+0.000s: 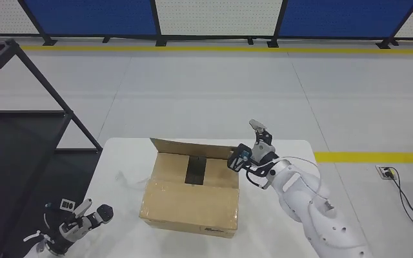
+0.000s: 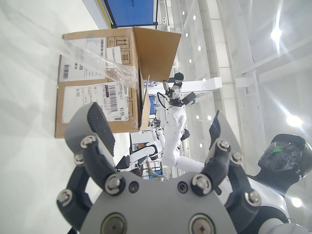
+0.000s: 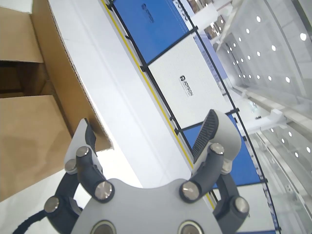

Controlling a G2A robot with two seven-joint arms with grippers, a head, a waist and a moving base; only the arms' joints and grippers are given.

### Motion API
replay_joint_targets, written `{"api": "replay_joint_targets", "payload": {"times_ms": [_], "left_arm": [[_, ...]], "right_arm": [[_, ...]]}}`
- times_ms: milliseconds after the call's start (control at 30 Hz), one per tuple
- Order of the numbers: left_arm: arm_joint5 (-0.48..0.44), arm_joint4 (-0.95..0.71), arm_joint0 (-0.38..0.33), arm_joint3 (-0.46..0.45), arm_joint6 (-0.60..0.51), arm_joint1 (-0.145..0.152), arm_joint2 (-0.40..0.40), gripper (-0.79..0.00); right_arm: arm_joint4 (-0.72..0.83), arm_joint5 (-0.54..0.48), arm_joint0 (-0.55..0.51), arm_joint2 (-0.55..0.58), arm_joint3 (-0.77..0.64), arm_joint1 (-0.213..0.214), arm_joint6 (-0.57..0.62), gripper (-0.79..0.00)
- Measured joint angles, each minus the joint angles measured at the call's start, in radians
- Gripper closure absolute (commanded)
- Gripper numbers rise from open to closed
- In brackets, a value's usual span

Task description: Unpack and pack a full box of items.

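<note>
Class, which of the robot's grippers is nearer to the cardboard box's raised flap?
Right. The right gripper is at the end corner of the raised flap; the left gripper is well apart from the cardboard box, by the near edge of the table.

Colours logged.
I record a brown cardboard box (image 1: pixel 190 206) with white, black-barcoded labels (image 2: pixel 78 96), on a white table (image 1: pixel 122 161); blue and white panels (image 1: pixel 90 16) behind; yellow floor stripe (image 1: pixel 361 157).

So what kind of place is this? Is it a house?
Not a house, probably a big robot-testing hall. Blue and white partition panels fence the area, a yellow line marks the floor, and rows of ceiling lights shine high overhead.
</note>
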Motion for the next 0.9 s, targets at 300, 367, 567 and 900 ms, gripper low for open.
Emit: {"api": "replay_joint_targets", "payload": {"times_ms": [300, 367, 567, 900], "left_arm": [[-0.004, -0.022, 0.019, 0.009, -0.007, -0.001, -0.021, -0.785], [-0.003, -0.021, 0.018, 0.013, -0.006, -0.002, -0.022, -0.785], [0.006, -0.021, 0.011, 0.023, -0.015, -0.003, -0.02, -0.785], [0.008, -0.001, 0.009, 0.016, -0.024, -0.005, -0.013, -0.785]], "right_arm": [[0.069, 0.099, 0.176, -0.118, 0.227, -0.072, 0.242, -0.785], [0.068, 0.098, 0.171, -0.116, 0.218, -0.071, 0.222, -0.785], [0.068, 0.099, 0.171, -0.116, 0.218, -0.071, 0.219, -0.785], [0.083, 0.051, 0.208, -0.163, 0.316, -0.107, 0.305, -0.785]]}}
